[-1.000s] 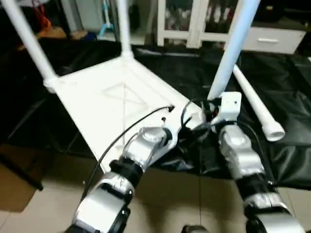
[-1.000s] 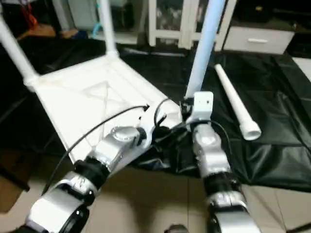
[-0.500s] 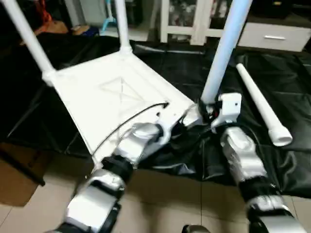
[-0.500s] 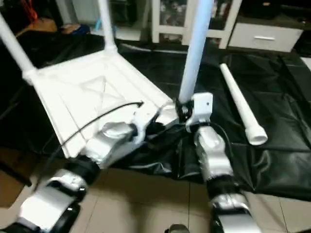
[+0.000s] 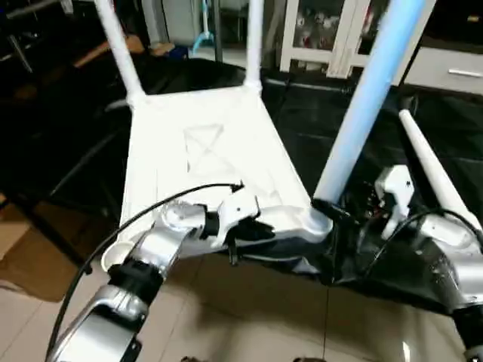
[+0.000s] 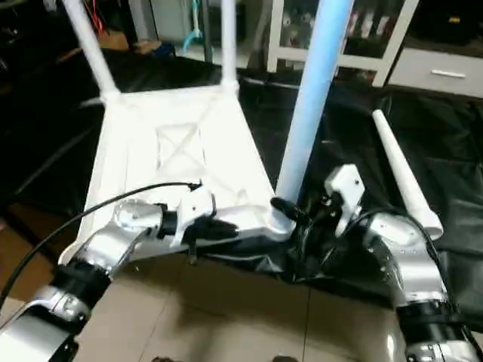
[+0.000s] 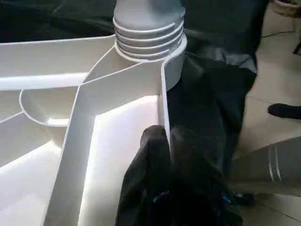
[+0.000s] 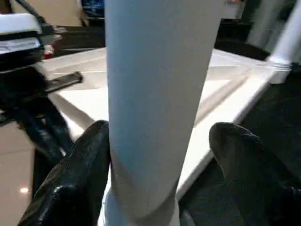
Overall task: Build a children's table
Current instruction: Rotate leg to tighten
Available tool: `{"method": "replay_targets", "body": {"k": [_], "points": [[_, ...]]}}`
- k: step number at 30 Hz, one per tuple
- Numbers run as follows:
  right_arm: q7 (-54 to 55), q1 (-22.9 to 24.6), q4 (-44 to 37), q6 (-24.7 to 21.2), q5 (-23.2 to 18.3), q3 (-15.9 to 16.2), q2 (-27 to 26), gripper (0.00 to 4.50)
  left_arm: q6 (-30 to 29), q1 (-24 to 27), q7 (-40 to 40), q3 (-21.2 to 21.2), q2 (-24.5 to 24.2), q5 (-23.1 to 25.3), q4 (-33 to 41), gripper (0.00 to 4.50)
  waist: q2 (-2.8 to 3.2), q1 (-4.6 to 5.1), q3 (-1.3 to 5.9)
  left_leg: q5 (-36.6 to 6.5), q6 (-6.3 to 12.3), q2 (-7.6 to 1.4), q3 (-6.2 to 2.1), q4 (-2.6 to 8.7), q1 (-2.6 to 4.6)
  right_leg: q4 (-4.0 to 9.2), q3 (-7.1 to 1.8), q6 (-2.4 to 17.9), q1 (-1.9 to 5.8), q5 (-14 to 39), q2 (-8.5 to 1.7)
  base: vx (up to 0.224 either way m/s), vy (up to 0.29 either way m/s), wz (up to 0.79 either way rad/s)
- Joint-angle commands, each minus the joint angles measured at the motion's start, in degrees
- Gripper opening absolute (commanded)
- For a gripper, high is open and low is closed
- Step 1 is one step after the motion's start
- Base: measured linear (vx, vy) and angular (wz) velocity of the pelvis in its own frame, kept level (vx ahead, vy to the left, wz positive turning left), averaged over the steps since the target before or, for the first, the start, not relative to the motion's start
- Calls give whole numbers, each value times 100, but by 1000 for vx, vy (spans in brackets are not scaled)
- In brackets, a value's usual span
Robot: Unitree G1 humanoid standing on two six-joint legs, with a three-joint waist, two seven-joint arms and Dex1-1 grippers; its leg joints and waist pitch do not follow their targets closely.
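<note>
**Third leg standing in its socket, right jaws loosened around it**

Nearest, the left gripper (image 5: 245, 226) has its jaws clamped on the near rim of the upturned table top (image 5: 204, 151), just beside the corner socket (image 7: 150, 52); half a second ago this gripper lay closer to the socket, so it has slid a little along the edge while keeping its hold; the right gripper (image 8: 160, 165) sits low at the leg (image 5: 366, 98) screwed into that socket, its jaws apart, one finger either side of the tube with a gap on at least one side; a moment back it looked pressed close to the base, which I take as a release between turns, or after the last one; threads on the leg's collar remain exposed above the socket, so the leg may need more turning; the top lies underside-up on a black sheet (image 5: 423, 113) over a raised work table; to the right, a loose leg (image 5: 434, 177) lies on the sheet, well apart from the empty near-left socket (image 5: 113, 256); farther off, two legs (image 5: 254, 41) stand in the far corners.
</note>
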State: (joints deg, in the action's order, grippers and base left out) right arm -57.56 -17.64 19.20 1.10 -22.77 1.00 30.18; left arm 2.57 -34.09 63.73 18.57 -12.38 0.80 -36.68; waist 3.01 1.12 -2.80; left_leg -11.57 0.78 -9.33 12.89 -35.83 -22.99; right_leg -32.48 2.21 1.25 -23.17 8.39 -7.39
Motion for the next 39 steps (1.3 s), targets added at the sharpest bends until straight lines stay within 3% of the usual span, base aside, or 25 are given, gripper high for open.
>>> {"method": "replay_targets", "body": {"k": [1,10,14,20,23,24,25,27,29,30,31,32,33,34,37,39], "points": [[-152,32,-35,-212,-97,-80,160,313,82,44,317,37,34,-251,266,0,-130,4,371,-1979,264,-384,-238,617,205,336,-80,1055,136,1809,-117,0,0,0],[-763,57,-63,-732,-291,19,295,229,78,38,413,18,15,-258,301,0,-140,-78,393,-1473,449,-384,-209,576,189,300,-82,1137,155,1464,-132,0,0,0],[-784,54,63,-635,-132,9,358,198,83,39,410,11,18,-233,293,0,-138,-97,388,-1438,446,-382,-208,576,183,303,-79,1126,158,1520,-129,0,0,0],[-446,20,196,-594,63,-92,259,186,145,14,329,22,27,-132,207,0,-128,-102,395,-1506,384,-380,-210,582,188,311,-79,1103,152,1591,-122,0,0,0],[704,-136,531,-445,605,-85,-48,185,96,-120,-129,61,103,116,25,0,-128,-72,381,-1645,282,-373,-220,599,183,330,-77,1037,133,1795,-120,0,0,0],[1836,-291,856,-444,980,-135,-372,185,-134,-290,-686,82,232,371,-180,0,-126,-16,369,-1742,164,-357,-230,614,165,342,-70,971,108,1963,-105,0,0,0],[2150,-332,938,-474,1052,-160,-472,185,-253,-344,-860,73,287,423,-238,0,-110,74,356,-1946,-59,-343,-257,635,159,340,-58,893,96,2215,-97,0,0,0],[3274,-490,1219,-591,1185,-335,-884,184,-681,-541,-1481,-42,586,466,-421,0,-136,143,368,-2272,-234,-339,-290,648,182,375,-37,752,100,2515,-110,0,0,0],[4330,-673,1508,-648,1167,-557,-1369,184,-1129,-744,-2114,-242,972,375,-593,0,-131,236,354,-2521,-317,-315,-296,646,209,423,-31,731,43,2658,-100,0,0,0],[5105,-861,1811,-594,1063,-740,-1815,184,-1405,-904,-2593,-447,1329,221,-729,0,-137,308,357,-2590,-319,-307,-309,649,183,433,-20,691,61,2688,-101,0,0,0],[5639,-1086,2186,-466,980,-801,-2203,184,-1489,-1055,-2949,-604,1649,77,-858,0,-102,413,364,-2654,-346,-283,-312,639,172,441,-12,718,37,2664,-105,0,0,0],[5878,-1241,2440,-339,969,-797,-2407,184,-1480,-1147,-3133,-667,1814,22,-935,0,-106,463,372,-2686,-363,-277,-336,638,157,449,8,705,47,2686,-115,0,0,0],[5982,-1326,2580,-262,972,-786,-2507,184,-1463,-1197,-3233,-695,1894,1,-978,0,-114,526,394,-2677,-318,-259,-369,642,113,450,47,668,106,2687,-123,0,0,0],[6098,-1439,2763,-153,995,-765,-2626,184,-1428,-1264,-3358,-725,1992,-13,-1039,0,-98,604,393,-2737,-228,-263,-374,641,107,471,57,688,101,2550,-121,0,0,0],[6229,-1740,3146,96,1034,-764,-2884,184,-1306,-1417,-3540,-759,2135,77,-1183,0,-132,726,413,-2589,18,-254,-370,612,63,466,66,841,148,2099,-133,0,0,0],[6260,-1826,3193,123,1170,-706,-2926,184,-1315,-1436,-3589,-766,2148,153,-1195,0,-144,733,423,-2314,192,-260,-341,589,65,448,57,976,158,1747,-138,0,0,0]]}}
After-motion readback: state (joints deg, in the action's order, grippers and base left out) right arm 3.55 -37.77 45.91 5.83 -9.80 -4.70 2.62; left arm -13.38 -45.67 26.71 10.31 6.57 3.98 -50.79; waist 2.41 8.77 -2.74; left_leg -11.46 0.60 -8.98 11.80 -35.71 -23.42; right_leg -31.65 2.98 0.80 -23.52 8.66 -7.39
